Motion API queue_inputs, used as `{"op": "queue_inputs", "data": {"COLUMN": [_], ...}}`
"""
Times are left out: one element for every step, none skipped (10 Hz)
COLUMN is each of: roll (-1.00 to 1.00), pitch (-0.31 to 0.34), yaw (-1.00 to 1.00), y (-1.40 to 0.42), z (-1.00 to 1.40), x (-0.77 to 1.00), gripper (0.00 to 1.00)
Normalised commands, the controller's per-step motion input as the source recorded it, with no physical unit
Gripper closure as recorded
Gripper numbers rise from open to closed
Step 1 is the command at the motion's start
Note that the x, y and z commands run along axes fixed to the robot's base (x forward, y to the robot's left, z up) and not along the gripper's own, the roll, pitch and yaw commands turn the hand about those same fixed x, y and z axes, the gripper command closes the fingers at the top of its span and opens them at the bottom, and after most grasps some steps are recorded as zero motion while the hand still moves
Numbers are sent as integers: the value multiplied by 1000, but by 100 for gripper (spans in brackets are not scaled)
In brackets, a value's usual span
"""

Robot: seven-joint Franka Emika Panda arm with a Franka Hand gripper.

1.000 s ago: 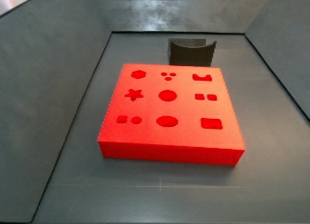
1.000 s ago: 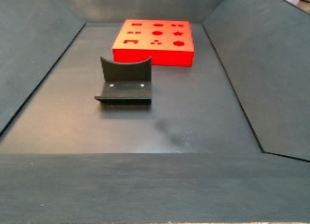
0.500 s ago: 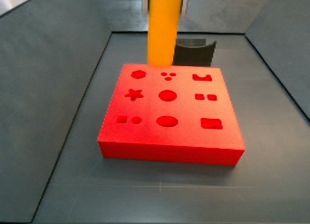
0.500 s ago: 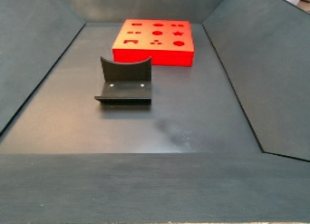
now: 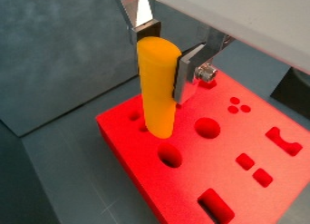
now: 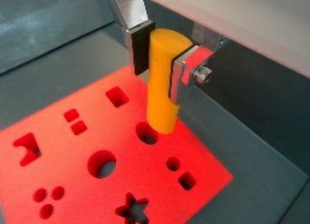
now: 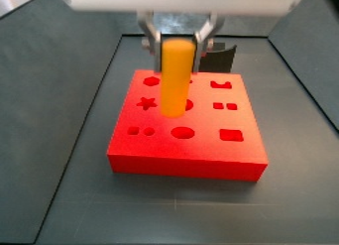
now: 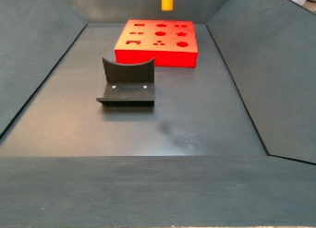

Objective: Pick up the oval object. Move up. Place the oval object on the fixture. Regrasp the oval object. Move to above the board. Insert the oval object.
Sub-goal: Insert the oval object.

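The gripper [image 5: 168, 57] hangs above the board [image 5: 133, 141] and is clenched on the oval object [image 5: 158, 87], which stands upright between the two silver fingers [image 6: 134, 42]; the pads press on its upper part from both sides, and in both wrist views the long lower part of the peg sticks out below them. In a side view the oval object [image 7: 176, 75] hangs over the middle of the board [image 7: 185, 155], with its rounded lower end well above the red top. In a wrist view the lower end of the oval object [image 6: 162, 78] is just beside a dark oval hole [image 6: 148, 132] in the board [image 6: 72, 164]; the peg is not inside this hole. The other holes of the board, round, square and star-shaped, hold nothing in them. In a side view the fixture [image 8: 126, 82] stands on the dark floor [image 8: 161, 130], well apart from the board [image 8: 158, 42], and its curved notch holds nothing; only the lower tip of the oval object [image 8: 167, 1] shows there, at the upper edge, above the board. In a side view the fixture [image 7: 219, 55] is partly hidden behind the gripper [image 7: 176, 39].
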Motion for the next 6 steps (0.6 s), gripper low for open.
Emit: {"op": "queue_inputs", "data": {"roll": [73, 71, 44, 0, 0, 13], "pitch": [0, -50, -24, -59, -23, -10], "yaw": [0, 0, 0, 0, 0, 0], "y": [0, 0, 0, 0, 0, 0], "z": [-383, -363, -306, -289, -243, -254], "x": [334, 163, 251, 263, 171, 31], "gripper": [100, 100, 100, 100, 100, 100]}}
